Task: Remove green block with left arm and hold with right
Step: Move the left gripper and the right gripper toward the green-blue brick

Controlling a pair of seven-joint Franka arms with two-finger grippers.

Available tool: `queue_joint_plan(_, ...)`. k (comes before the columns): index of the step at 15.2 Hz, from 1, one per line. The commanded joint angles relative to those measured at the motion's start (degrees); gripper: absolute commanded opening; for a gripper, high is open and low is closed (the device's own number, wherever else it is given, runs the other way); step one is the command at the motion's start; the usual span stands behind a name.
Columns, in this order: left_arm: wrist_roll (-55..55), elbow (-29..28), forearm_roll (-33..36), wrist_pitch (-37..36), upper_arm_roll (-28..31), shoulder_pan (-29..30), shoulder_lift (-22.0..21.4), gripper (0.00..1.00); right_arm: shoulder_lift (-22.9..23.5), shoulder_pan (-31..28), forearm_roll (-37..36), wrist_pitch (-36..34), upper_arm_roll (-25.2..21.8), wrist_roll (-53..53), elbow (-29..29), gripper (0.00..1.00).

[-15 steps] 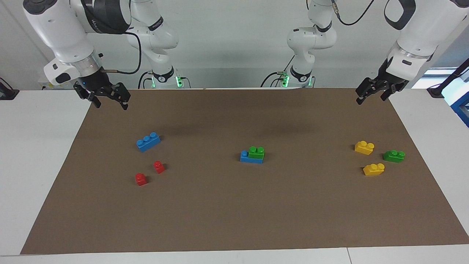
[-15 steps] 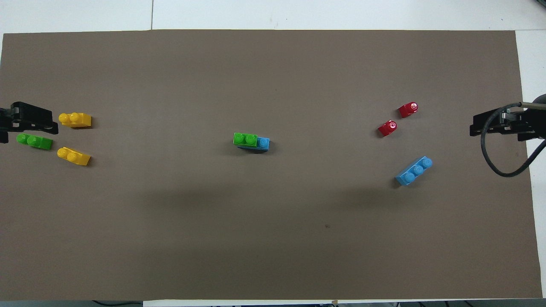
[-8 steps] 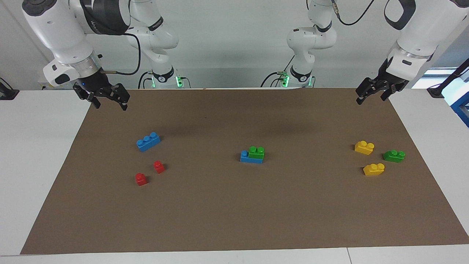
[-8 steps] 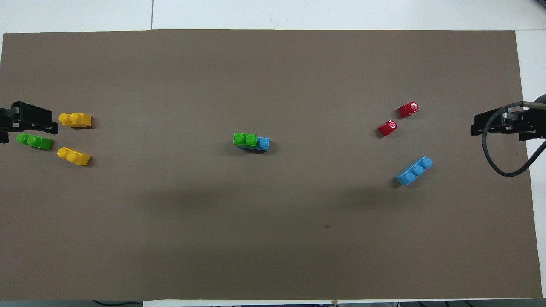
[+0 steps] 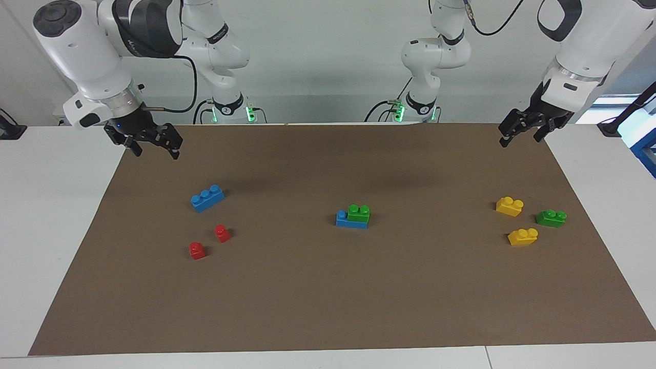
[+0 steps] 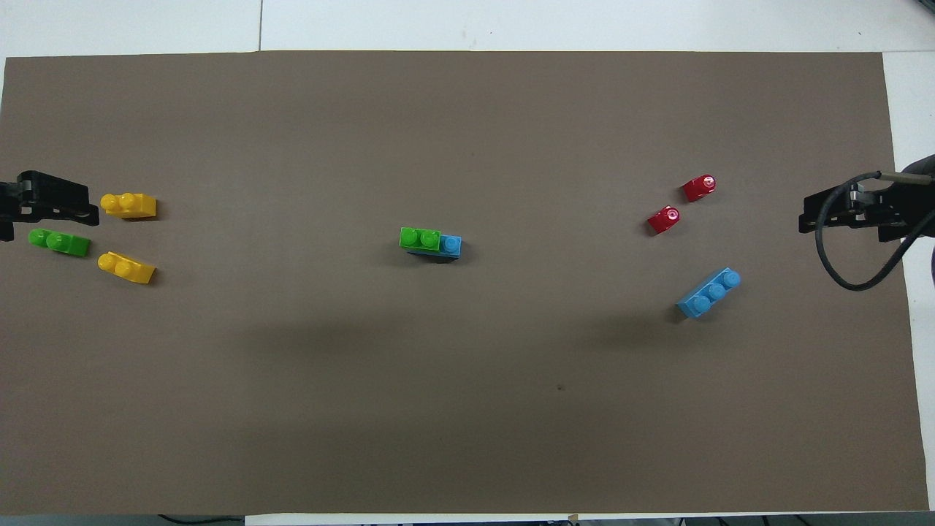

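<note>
**Green block sits on a blue brick, both arms up**

The green block (image 5: 358, 212) is stacked on a blue brick (image 5: 350, 221) in the middle of the brown mat (image 5: 328, 297); nothing touches it; the left gripper (image 5: 523, 134) hangs with its fingers apart over the middle of the mat's edge at its own end; the right gripper (image 5: 151, 144) hangs the same way, empty, over the middle of the edge at the right arm's end.

Open mat (image 5: 328, 297) all round the green block (image 5: 359, 212), stacked on a blue brick (image 5: 350, 220) mid-table; yellow bricks (image 5: 509, 206) and a darker green brick (image 5: 551, 218) crowd the left arm's end, red bricks (image 5: 222, 233) and another blue brick (image 5: 207, 198) the right arm's end.
</note>
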Motion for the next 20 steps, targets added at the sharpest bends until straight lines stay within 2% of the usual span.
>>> queue_joint_plan(1,-0.38,-5.4,-0.75,0.77,-0.05,-0.11,-3.16,1.0,1.04,0.27,-0.29,-1.51,0.38,7.02,0.95,1.0)
queue_joint_plan(3,-1.17,-9.27,-0.75,1.82,-0.14,-1.07,-5.01,1.0,1.66,0.27,0.51,-2.3,0.56,15.65,1.12,1.0)
queue_joint_plan(6,-5.73,-11.3,-0.75,2.52,-0.14,-2.39,-5.72,1.0,2.45,0.36,0.94,-2.39,0.82,26.18,1.21,1.0)
queue_joint_plan(8,-8.36,-14.19,-0.75,5.41,-0.14,-3.53,-6.94,1.0,3.58,0.62,3.92,-2.21,1.0,42.14,1.12,1.0)
queue_joint_plan(10,-13.36,-17.19,-0.75,7.53,-0.23,-5.1,-8.35,1.0,5.0,1.15,10.67,-1.08,1.08,61.46,1.3,1.0)
queue_joint_plan(12,-19.85,-19.03,-0.75,7.71,-0.23,-7.13,-9.4,1.0,6.22,3.42,12.9,3.74,1.17,73.64,1.3,1.0)
queue_joint_plan(16,-42.51,-22.29,-0.75,11.12,-0.23,-11.61,-10.73,1.0,6.93,6.5,14.47,5.69,1.52,79.22,2.34,1.0)
queue_joint_plan(18,-56.12,-23.87,-0.75,15.51,-0.32,-13.02,-11.17,1.0,8.77,6.43,16.41,5.78,1.52,80.11,3.41,1.0)
queue_joint_plan(20,-64.59,-25.1,-0.75,18.6,-0.32,-15.13,-11.17,1.0,11.14,6.51,20.87,8.49,1.52,78.71,3.41,1.0)
